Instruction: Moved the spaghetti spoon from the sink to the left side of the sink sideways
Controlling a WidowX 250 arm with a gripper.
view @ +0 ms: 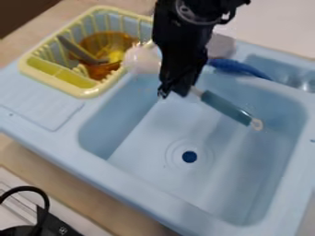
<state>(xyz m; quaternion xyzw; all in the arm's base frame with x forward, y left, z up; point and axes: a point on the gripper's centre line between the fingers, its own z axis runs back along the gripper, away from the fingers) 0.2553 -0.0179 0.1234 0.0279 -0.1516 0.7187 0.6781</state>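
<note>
Pale blue plastic makes up the sink unit (126, 196), with its ribbed draining board (40, 101) at the left, the likely landing place. Just behind the board stands the yellow dish rack (29, 70), an orange bowl (102, 70) inside it. Next comes what looks like the pale head (141, 60) of the spaghetti spoon (224, 108), close by the rack's edge. The black gripper (174, 92) appears to be pinching the spoon between head and handle, over the basin. To its right, the teal handle slants down over the basin, and a dark blue utensil (237, 68) lies near the back rim.

To do this well, lift until the low handle end clears the left wall before travelling, and swing the head wide of the rack so it doesn't snag. Turn the spoon sideways over the board, lower it level, and let go only once its length is supported; otherwise the handle could tip it back into the basin.
</note>
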